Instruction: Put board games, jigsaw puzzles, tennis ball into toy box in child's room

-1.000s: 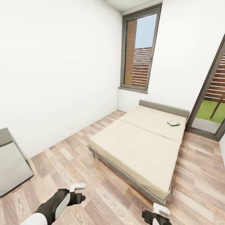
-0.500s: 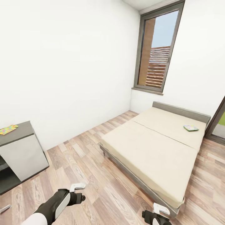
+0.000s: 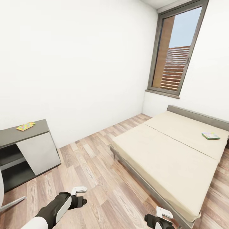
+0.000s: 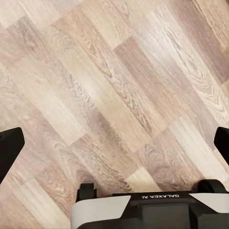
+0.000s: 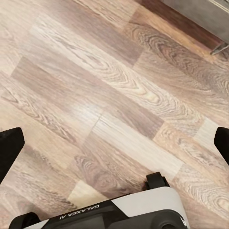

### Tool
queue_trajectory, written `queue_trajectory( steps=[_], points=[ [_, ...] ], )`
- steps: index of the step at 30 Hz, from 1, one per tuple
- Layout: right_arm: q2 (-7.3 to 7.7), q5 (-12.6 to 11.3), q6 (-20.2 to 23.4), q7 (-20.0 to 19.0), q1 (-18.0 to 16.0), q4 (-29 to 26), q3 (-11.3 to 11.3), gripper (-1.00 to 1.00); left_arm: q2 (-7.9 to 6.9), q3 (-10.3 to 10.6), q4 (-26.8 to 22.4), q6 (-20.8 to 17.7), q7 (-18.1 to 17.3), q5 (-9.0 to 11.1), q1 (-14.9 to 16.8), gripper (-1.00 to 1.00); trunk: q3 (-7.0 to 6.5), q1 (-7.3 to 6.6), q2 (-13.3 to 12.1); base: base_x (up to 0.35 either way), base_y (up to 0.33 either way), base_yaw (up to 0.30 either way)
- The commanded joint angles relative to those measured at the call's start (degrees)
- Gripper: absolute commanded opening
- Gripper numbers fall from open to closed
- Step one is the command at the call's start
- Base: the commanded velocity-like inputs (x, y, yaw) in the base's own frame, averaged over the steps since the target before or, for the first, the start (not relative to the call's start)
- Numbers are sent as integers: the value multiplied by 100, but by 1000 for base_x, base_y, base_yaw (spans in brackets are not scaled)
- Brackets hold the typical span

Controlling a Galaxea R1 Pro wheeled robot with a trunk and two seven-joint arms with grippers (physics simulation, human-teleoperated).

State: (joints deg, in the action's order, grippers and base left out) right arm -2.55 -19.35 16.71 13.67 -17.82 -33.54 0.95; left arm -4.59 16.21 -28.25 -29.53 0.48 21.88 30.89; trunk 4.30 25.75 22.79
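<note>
floor [image 3: 95, 171]: I see bare wood planks under both arms.
bed [image 3: 165, 159]: right side, empty except one item.
table [image 3: 22, 135]: far left, against the wall.
board game [image 3: 210, 135]: far end of bed.
puzzle [image 3: 25, 126]: flat on table.
left gripper [image 4: 114, 143]: fingers wide, empty.
right gripper [image 5: 114, 143]: fingers wide, empty.

bed [image 3: 178, 159] cropped at right edge, board game [image 3: 210, 136] print illegible
</note>
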Motion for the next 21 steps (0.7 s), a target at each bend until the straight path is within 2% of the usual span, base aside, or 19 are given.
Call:
queue_trajectory(
  steps=[1,21],
  points=[
    [0,-42,23,39,-2,-13,11,100,-7,31,-8,-21,5,18,5,100,13,4,13,0,0,44],
    [0,-42,-54,39,-2,-13,12,100,-7,31,-10,-29,9,18,5,100,13,4,13,0,0,3]
  ],
)
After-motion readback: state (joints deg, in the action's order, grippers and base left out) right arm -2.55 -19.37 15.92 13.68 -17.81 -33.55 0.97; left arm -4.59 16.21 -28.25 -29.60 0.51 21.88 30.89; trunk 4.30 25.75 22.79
